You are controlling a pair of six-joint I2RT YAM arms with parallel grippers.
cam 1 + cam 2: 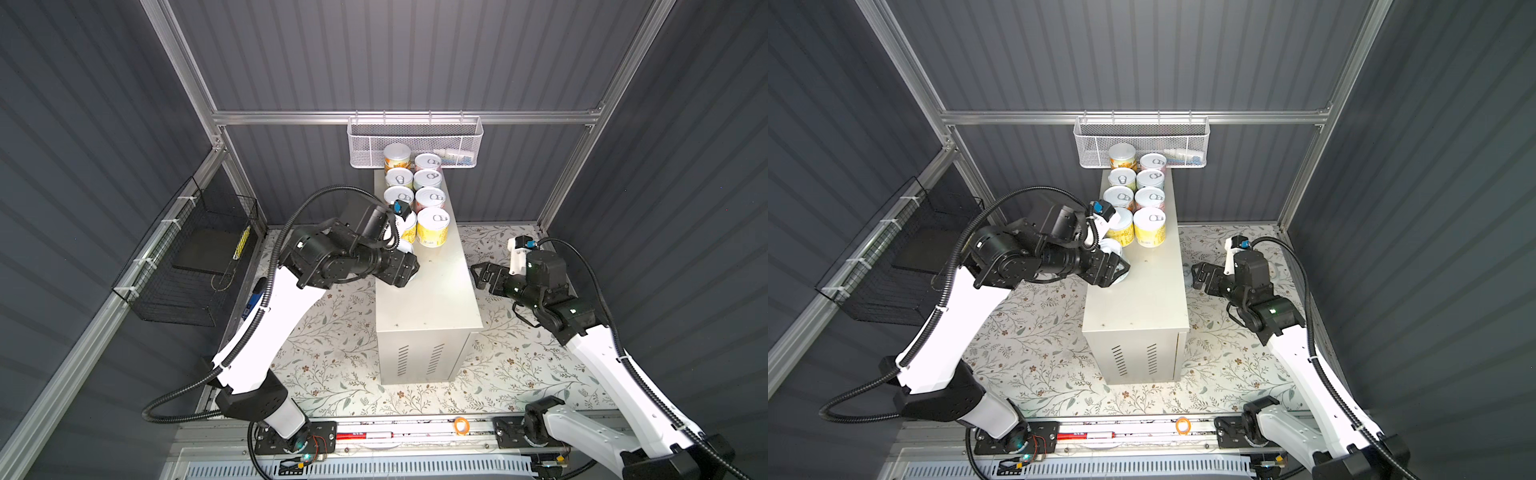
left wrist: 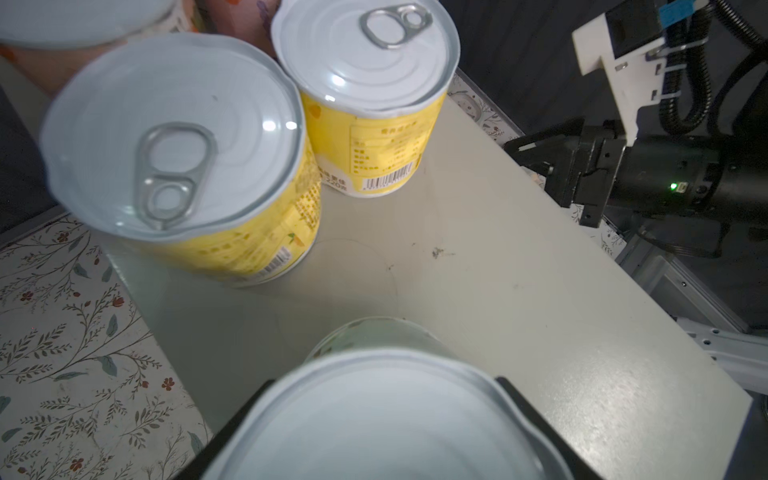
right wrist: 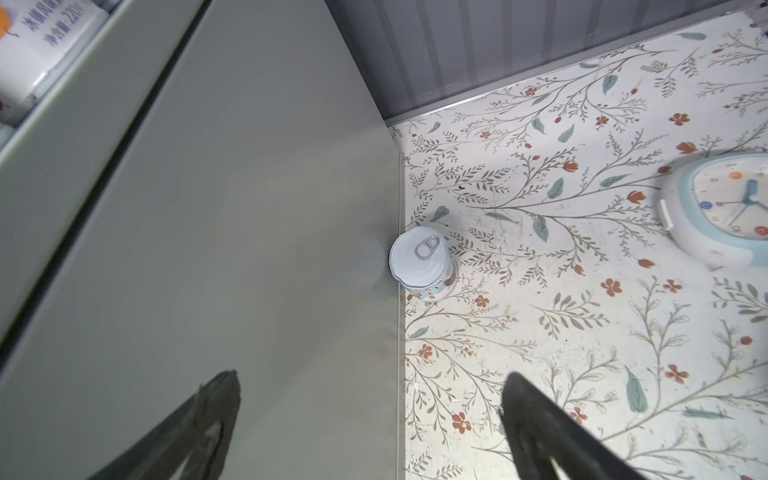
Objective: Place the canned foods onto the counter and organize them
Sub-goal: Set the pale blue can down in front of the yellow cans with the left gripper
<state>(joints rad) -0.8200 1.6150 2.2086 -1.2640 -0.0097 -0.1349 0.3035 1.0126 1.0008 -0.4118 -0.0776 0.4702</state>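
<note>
**Left arm** (image 1: 278, 316): based near left; white link rose toward the far right, and the black wrist section turned rightward past the elbow.
**Left end effector** (image 1: 409, 268): pointed right and downward; fingers (image 2: 536, 419) part-closed on either side of a can (image 2: 382, 419), gripping it by its sides.
**Right arm** (image 1: 598, 353): based near right; white link sloped toward the far left, with the black wrist section low and level.
**Right end effector** (image 1: 477, 277): pointed left; jaws spread wide, fingers (image 3: 540, 424) well apart, nothing between them. The white camera bracket stood above the wrist.
</note>
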